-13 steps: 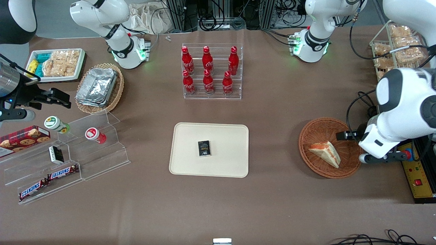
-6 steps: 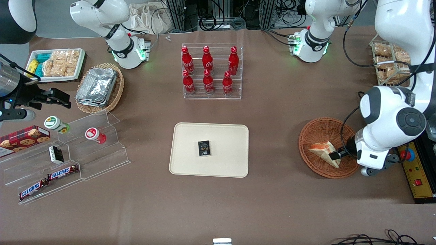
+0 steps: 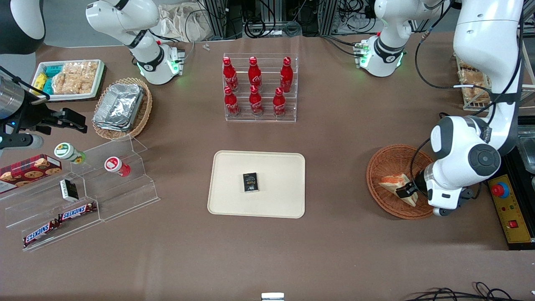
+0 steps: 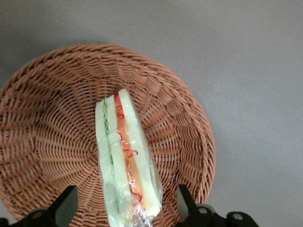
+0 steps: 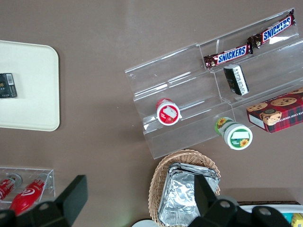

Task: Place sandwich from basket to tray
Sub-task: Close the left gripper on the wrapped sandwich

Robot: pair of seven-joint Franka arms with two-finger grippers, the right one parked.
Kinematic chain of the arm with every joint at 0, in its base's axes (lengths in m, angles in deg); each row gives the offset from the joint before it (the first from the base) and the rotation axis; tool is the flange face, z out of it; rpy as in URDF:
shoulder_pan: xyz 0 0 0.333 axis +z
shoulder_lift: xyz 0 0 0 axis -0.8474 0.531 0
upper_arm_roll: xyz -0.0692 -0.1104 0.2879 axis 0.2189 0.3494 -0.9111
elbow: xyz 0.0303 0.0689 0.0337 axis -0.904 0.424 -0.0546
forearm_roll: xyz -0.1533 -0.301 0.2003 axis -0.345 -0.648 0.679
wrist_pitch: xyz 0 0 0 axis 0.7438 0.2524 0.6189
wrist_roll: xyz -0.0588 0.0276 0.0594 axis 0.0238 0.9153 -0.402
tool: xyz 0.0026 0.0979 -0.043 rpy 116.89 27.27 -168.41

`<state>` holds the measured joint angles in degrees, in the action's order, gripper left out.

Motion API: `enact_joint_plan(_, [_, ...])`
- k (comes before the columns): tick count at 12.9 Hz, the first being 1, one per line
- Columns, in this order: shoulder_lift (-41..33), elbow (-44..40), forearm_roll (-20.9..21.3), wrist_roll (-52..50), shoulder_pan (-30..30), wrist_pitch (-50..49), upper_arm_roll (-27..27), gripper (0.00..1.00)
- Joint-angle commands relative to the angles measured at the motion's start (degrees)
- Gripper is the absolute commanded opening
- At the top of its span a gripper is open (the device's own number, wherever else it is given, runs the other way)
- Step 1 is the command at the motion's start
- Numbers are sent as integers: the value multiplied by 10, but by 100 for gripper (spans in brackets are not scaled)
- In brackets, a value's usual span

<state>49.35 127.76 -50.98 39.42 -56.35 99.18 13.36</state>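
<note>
Gripper has descended; fingers still above sandwich.

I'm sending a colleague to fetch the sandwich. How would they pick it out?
Find the round reddish-brown wicker basket at the working arm's end of the table. The sandwich lies inside, the open gripper still above it: the only white bread wedge, orange-red and green filling.

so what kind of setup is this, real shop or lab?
Likely a lab mock-up of a snack kiosk: red cola bottles on clear acrylic tiers, cabling at the table edge, left gripper open above the triangular sandwich in the round wicker basket.
</note>
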Motion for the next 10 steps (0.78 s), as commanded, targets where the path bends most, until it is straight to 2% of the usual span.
enact_joint_plan(1, [-2,47,4,-23,2,64,0,94])
enact_joint_plan(5, [4,76,9,-23,7,99,0,94])
enact_joint_plan(7, [8,71,9,-37,7,100,-1,86])
enact_joint_plan(8, [8,68,9,-51,6,100,-1,76])
enact_joint_plan(10, [9,66,13,-59,6,100,0,44])
